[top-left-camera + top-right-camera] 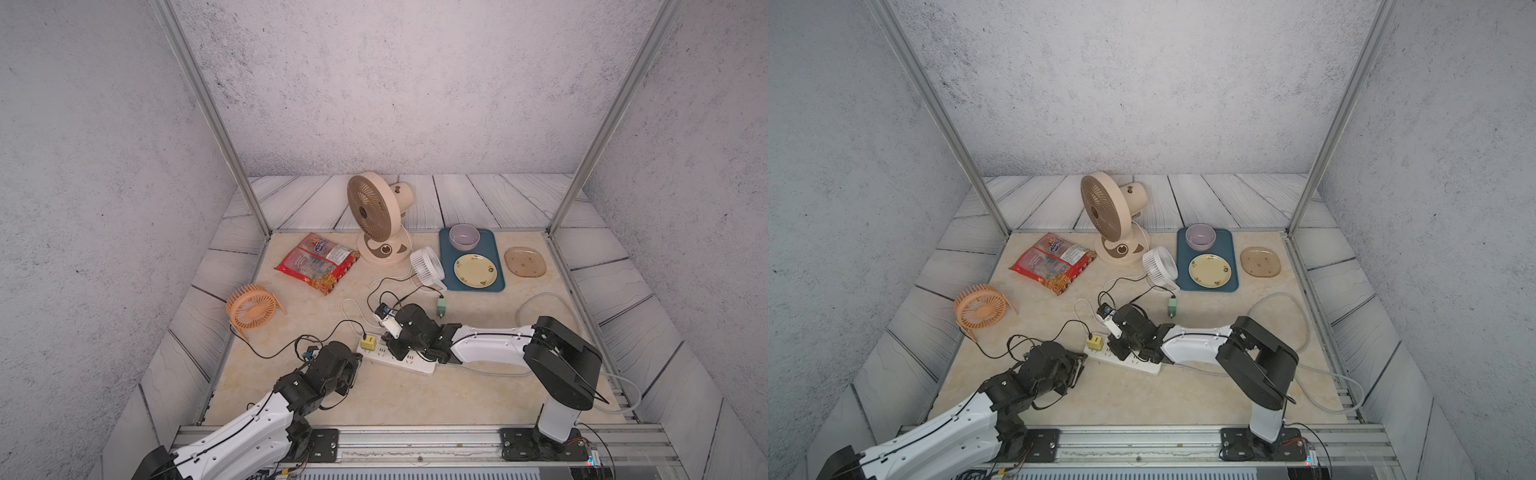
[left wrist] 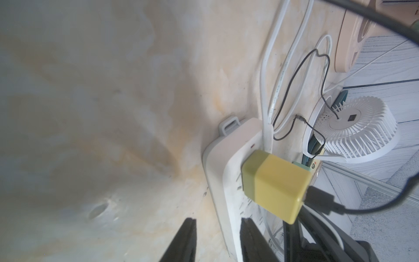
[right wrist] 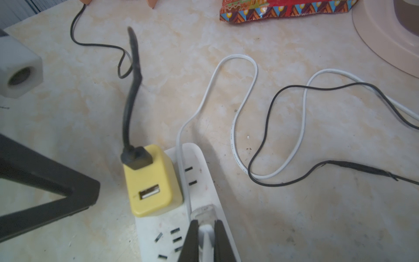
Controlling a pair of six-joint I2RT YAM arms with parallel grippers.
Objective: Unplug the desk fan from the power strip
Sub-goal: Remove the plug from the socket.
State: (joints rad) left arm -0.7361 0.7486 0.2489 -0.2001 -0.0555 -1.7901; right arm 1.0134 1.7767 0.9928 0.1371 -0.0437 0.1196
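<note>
2 tools meet the long white plastic power strip (image 1: 415, 363) near the front edge of the worktop (image 1: 395, 399): right tool (image 3: 206, 223) clamps a white flat plug (image 3: 205, 234), left tool (image 2: 217, 221) part-open astride its end. Unpinned, the strip could lift.

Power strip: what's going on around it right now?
The right claw is shut on the white plug in the power strip. The plug's flat cord leads off toward the beige fan. The left claw is open at the strip's end beside the yellow adapter, one finger on each side of the strip's edge. The plug doesn't look pulled out yet.
</note>
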